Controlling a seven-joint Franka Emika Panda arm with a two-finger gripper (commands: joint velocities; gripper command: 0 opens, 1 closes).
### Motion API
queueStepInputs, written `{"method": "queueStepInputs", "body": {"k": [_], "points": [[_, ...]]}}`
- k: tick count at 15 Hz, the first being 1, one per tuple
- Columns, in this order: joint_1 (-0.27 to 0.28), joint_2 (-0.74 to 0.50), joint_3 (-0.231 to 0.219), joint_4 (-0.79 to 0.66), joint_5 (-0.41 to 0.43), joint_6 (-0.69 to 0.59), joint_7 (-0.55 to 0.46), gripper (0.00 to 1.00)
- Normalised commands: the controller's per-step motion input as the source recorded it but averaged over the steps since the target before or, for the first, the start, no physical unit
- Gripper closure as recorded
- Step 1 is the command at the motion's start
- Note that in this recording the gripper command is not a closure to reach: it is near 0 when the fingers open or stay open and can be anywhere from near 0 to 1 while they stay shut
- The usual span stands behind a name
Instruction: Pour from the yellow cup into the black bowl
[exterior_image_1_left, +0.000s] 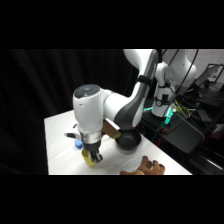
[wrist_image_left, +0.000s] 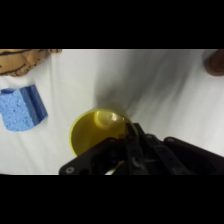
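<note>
Right now the gripper (exterior_image_1_left: 92, 159) is hanging low over the white table (exterior_image_1_left: 60, 145), down at the near edge, and it is holding the yellow cup (exterior_image_1_left: 89, 160). Its fingers are closed on the cup. In the wrist view the yellow cup (wrist_image_left: 96, 131) is showing its open mouth, sitting just above the black linkage at about 12 o'clock from it. The black bowl (exterior_image_1_left: 128, 140) is resting on the table at roughly 2 o'clock from the cup in the side view, near but not touching, partly under the arm's elbow. A blue block (wrist_image_left: 21, 107) is lying at 10 o'clock from the cup in the wrist view, apart from it. A brown object (exterior_image_1_left: 148, 167) is sitting at the table's near edge, at 4 o'clock from the bowl.
</note>
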Motion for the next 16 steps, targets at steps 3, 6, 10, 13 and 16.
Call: {"method": "queueStepInputs", "body": {"k": [3, 6, 10, 13, 16], "points": [[-0.017, 0.08, -0.010, 0.13, 0.014, -0.15, 0.04, 0.18], [-0.037, 0.07, -0.003, 0.13, 0.036, -0.14, 0.01, 0.18], [-0.044, 0.04, -0.002, 0.16, 0.061, -0.19, 0.00, 0.00], [-0.039, 0.01, 0.007, 0.14, 0.067, -0.20, -0.01, 0.00], [-0.021, -0.01, 0.005, 0.12, 0.054, -0.17, 0.00, 0.00]]}}
